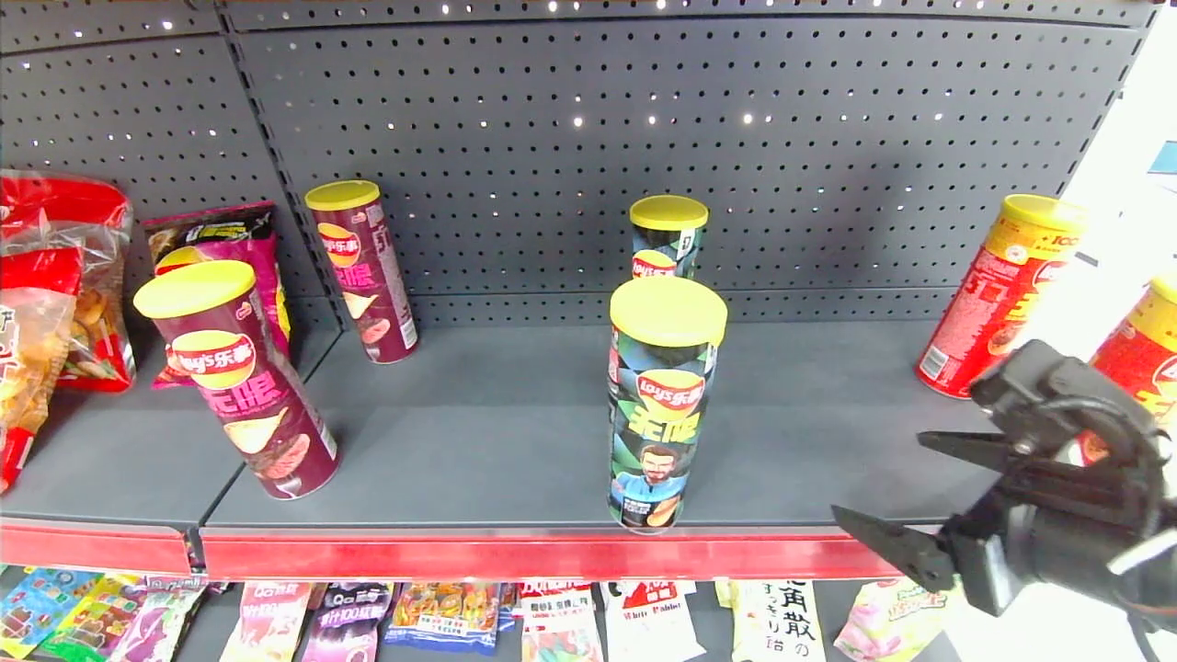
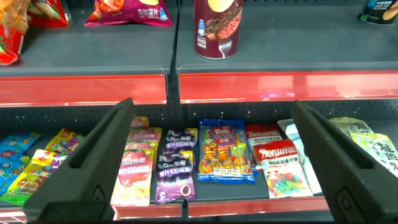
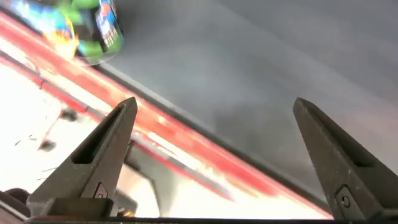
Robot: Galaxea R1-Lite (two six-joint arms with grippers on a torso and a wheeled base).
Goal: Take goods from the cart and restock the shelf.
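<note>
The dark grey metal shelf [image 1: 515, 441] with a red strip along its front edge has tall round chip cans standing on it. A green and black chip can with a yellow lid [image 1: 662, 405] stands near the front edge, about in the middle. A second green can with a yellow lid [image 1: 668, 237] stands behind it, by the grey back wall full of little holes [image 1: 644, 138]. On the left, a purple chip can with a yellow lid [image 1: 239, 386] stands near the front. Another purple can [image 1: 363, 271] stands farther back. A purple snack bag [image 1: 225, 244] sits just behind the front purple can, and a red and clear snack bag [image 1: 55, 294] sits at the far left. On the right, a red chip can with a yellow lid [image 1: 998, 294] stands on the shelf, and a second red can [image 1: 1145, 359] is at the picture's edge. The right gripper [image 1: 878, 472] is low on the right, by the shelf's front edge. It is to the right of the front green can and well apart from it. Its jaws are wide apart and hold nothing. The left gripper [image 2: 212, 104] points at the lower shelf [image 2: 249, 206], where colourful candy bags [image 2: 227, 152] lie in a row. Its jaws are wide apart too and hold nothing.
</note>
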